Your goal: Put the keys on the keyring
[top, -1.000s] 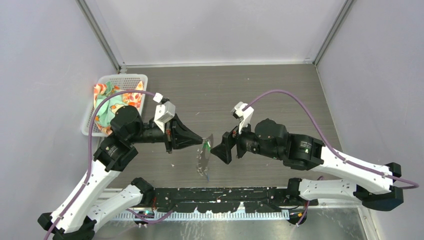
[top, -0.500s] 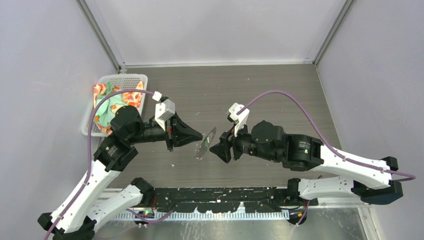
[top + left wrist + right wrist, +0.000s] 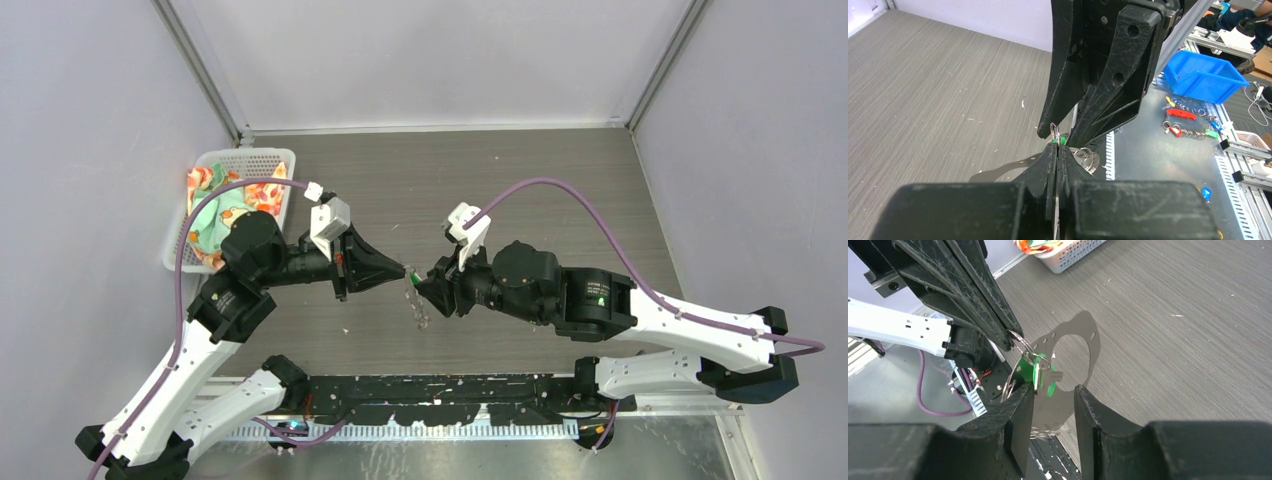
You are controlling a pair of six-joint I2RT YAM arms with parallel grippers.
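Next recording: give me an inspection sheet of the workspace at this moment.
Surface: grey wood-grain table, a few white specks.
Job's things: keyring hangs from left pincer; green key by it; blue key not made out.
Clutter: white basket of coloured cloths, far left.
Grippers: left pincer shut on keyring; right pincer open, jaws flanking green key.
Cables: purple cables, one per side, arched in the air.
Surroundings: plain walls; blue bin beyond the table.

The right gripper (image 3: 432, 285) is now further left, at the green key (image 3: 1048, 385), jaws narrower than before; the hanging keyring (image 3: 417, 305) now shows edge-on from above.
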